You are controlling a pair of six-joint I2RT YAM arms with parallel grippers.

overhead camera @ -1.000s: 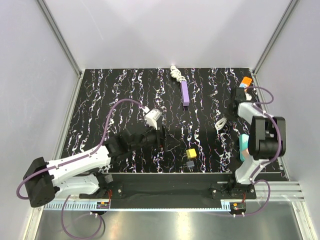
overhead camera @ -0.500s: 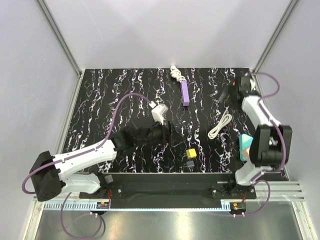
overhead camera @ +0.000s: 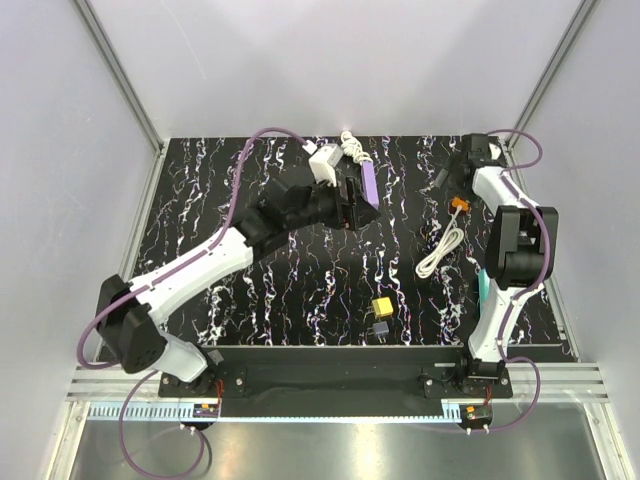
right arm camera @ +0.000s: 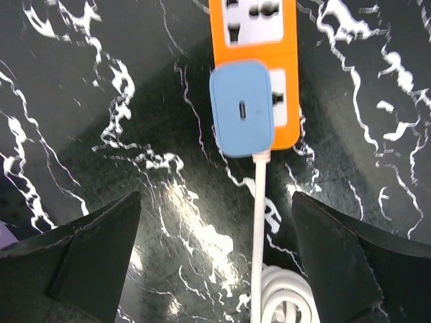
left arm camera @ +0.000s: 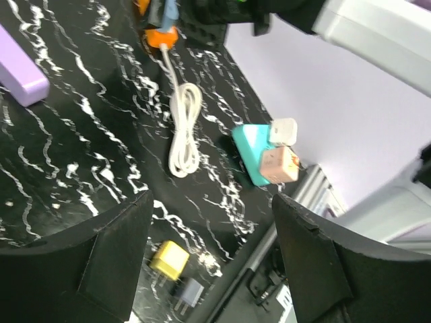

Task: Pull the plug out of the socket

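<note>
The right pincer (right arm camera: 215,196) is spread wide and grips nothing. Just ahead of it on the dark surface (right arm camera: 101,101), the blue plug (right arm camera: 244,118) sits in the orange socket strip (right arm camera: 259,27). The strip's long axis points straight away, with its far end cut off. The white cable (right arm camera: 259,202) trails back into a half-seen coil. The left pincer (left arm camera: 212,198) also gapes, empty.

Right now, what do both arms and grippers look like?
Matching pair. Left arm and right arm: white link shells, black joint housings, each with a looping purple cable. Left gripper and right gripper: matte black, wedge-shaped fingers. White camera box at the left wrist. No legible markings.
</note>
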